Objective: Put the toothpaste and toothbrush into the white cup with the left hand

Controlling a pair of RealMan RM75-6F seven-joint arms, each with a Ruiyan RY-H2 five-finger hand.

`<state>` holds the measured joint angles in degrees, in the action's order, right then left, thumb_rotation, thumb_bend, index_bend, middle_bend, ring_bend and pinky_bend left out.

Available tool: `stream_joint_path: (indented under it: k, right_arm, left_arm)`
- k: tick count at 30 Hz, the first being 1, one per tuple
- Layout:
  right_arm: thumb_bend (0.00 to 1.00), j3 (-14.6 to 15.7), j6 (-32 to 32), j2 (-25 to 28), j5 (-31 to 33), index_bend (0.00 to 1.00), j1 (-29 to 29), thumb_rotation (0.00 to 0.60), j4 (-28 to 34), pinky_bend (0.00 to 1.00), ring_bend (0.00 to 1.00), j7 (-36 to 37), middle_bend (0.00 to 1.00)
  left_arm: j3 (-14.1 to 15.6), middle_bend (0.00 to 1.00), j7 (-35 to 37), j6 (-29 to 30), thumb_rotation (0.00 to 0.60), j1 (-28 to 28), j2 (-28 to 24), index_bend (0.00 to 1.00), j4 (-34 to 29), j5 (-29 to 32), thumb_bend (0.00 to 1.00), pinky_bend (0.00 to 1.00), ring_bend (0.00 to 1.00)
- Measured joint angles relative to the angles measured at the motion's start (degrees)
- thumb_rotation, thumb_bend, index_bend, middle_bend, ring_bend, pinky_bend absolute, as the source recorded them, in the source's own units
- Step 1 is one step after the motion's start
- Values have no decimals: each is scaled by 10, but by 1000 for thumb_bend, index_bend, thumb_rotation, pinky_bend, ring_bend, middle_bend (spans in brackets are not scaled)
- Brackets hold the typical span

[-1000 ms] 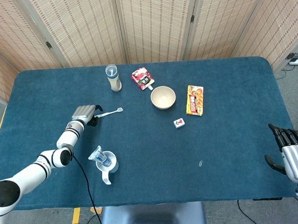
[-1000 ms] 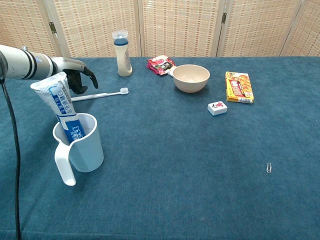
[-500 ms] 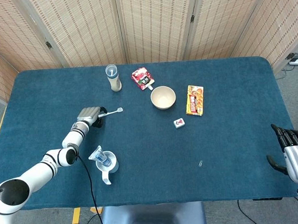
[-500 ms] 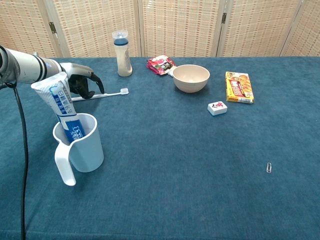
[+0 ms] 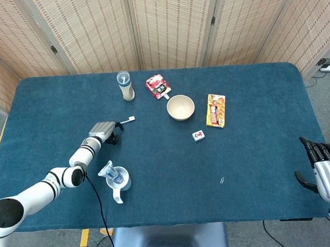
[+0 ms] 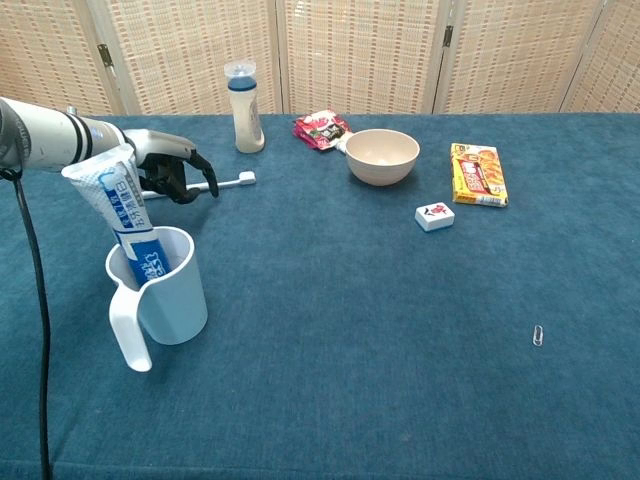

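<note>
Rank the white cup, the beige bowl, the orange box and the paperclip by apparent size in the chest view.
1. white cup, though nearness to the camera enlarges it
2. beige bowl
3. orange box
4. paperclip

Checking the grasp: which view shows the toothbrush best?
Chest view. The toothbrush shows side-on, its handle running into the left hand. Head view shows only its small white head end past the hand, too small to judge grip.

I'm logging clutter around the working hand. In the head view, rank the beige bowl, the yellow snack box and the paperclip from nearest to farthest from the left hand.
From the left hand:
1. Beige bowl, mid-table, toward the back.
2. Yellow snack box, just right of the bowl.
3. Paperclip, front right.
</note>
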<state>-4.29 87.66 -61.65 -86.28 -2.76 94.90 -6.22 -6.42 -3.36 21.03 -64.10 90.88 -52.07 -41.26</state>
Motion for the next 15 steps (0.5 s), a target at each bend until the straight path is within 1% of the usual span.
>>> stream_joint_path:
  k: [3, 5, 10, 15]
  right_arm:
    - [196, 0, 2, 1, 0, 2, 1, 600, 3, 178, 170, -2, 176]
    - [196, 0, 2, 1, 1, 2, 2, 600, 4, 178, 171, -3, 176]
    - [195, 1, 4, 2, 2, 2, 4, 600, 6, 178, 170, -5, 176]
    - [196, 1, 5, 2, 3, 2, 6, 600, 7, 178, 170, -6, 176]
  left_arm:
    - [-17, 1000, 14, 33, 535, 9, 5, 300, 5, -14, 692, 990, 936]
    - [-26, 1000, 20, 38, 533, 11, 12, 297, 21, -15, 692, 990, 935]
    - [-30, 1000, 21, 18, 527, 10, 32, 296, 75, -4, 692, 990, 936]
    - [-26, 1000, 13, -10, 515, 9, 58, 297, 123, 9, 692, 990, 935]
